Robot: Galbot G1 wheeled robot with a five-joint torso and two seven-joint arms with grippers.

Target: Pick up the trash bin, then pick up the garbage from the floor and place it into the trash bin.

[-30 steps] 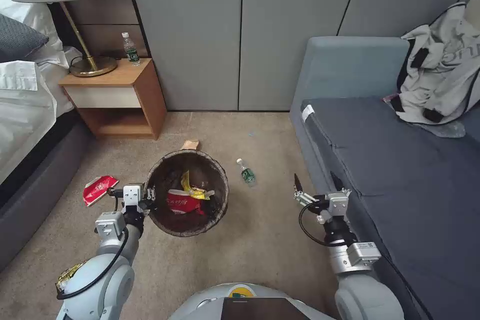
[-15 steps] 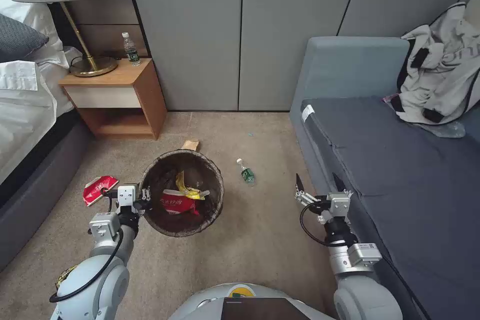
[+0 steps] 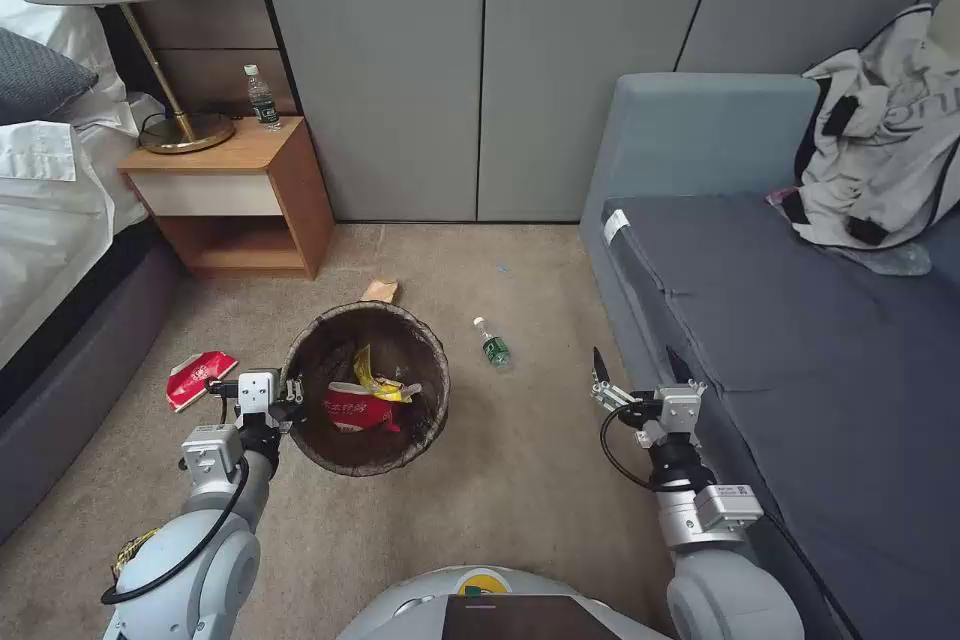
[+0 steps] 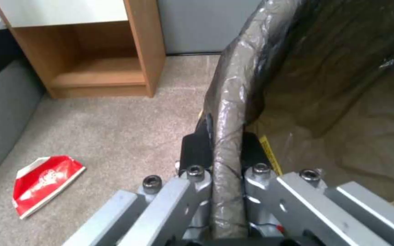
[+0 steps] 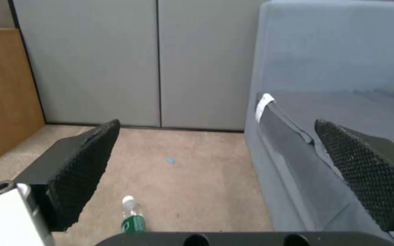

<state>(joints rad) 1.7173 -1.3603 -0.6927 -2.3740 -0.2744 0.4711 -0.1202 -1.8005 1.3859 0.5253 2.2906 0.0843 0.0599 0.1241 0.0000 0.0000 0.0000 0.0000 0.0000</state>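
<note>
The trash bin point(image 3: 320, 440), lined with a dark bag, hangs above the carpet; my left gripper point(image 3: 285, 392) is shut on its rim point(image 4: 228, 112). Inside lie a red-and-white carton point(image 3: 360, 410) and a yellow wrapper point(image 3: 378, 378). On the floor lie a red-and-white carton point(image 3: 198, 376) point(image 4: 44, 182) left of the bin, a green-labelled bottle point(image 3: 492, 344) point(image 5: 132, 218) to its right, and a brown paper bag point(image 3: 380, 290) beyond it. A gold wrapper point(image 3: 132, 550) peeks out by my left arm. My right gripper point(image 3: 638, 372) point(image 5: 215, 174) is open and empty, beside the sofa edge.
A wooden nightstand point(image 3: 240, 200) with a lamp and another bottle point(image 3: 262, 100) stands at the back left beside the bed point(image 3: 50, 220). A grey sofa point(image 3: 800, 320) with clothing point(image 3: 885, 140) runs along the right. Grey wardrobe doors point(image 3: 480, 70) close off the back.
My left arm has barely moved the bin over the second. The right gripper has barely moved.
</note>
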